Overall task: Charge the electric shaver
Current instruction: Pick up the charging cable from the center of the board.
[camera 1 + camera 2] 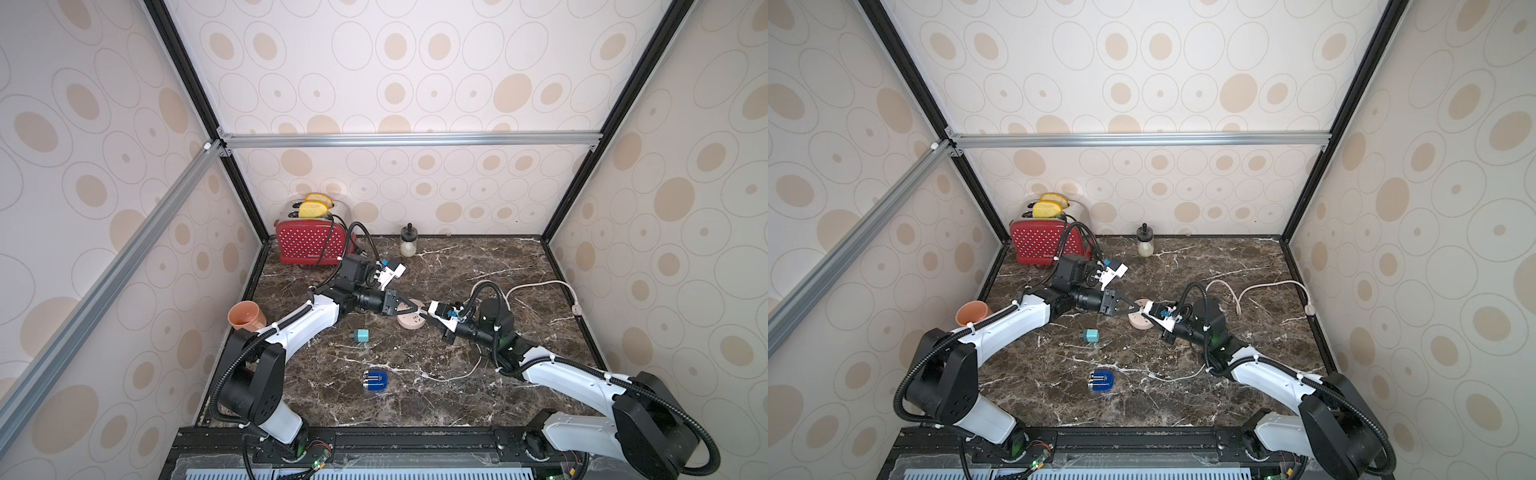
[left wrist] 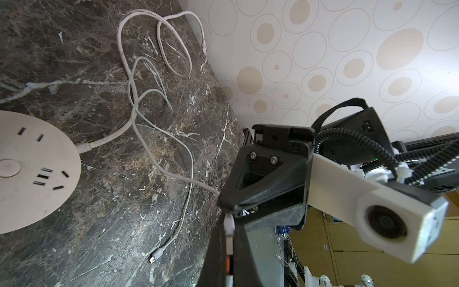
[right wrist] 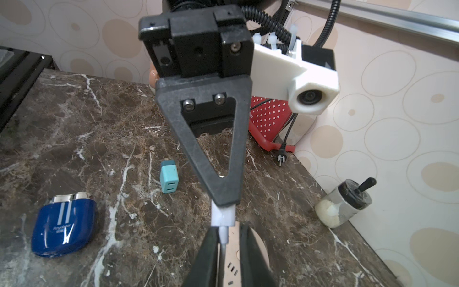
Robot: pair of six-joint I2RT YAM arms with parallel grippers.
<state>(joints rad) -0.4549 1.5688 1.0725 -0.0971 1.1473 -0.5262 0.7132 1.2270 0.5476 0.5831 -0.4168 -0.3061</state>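
**Both grippers meet on one white plug over the power strip [image 1: 409, 323]**

We see the teal adapter [image 1: 360, 336] and the electric shaver [image 1: 375, 380] lying loose on the marble counter [image 1: 457, 395], well apart from both arms. Our left gripper [image 3: 224, 201] is clamped on the cable plug [image 3: 223, 216]. The right gripper [image 3: 228, 238] is narrow around its cord [image 2: 188, 179], and we cannot tell if it pinches. Opposing pulls could slip or bend the plug.
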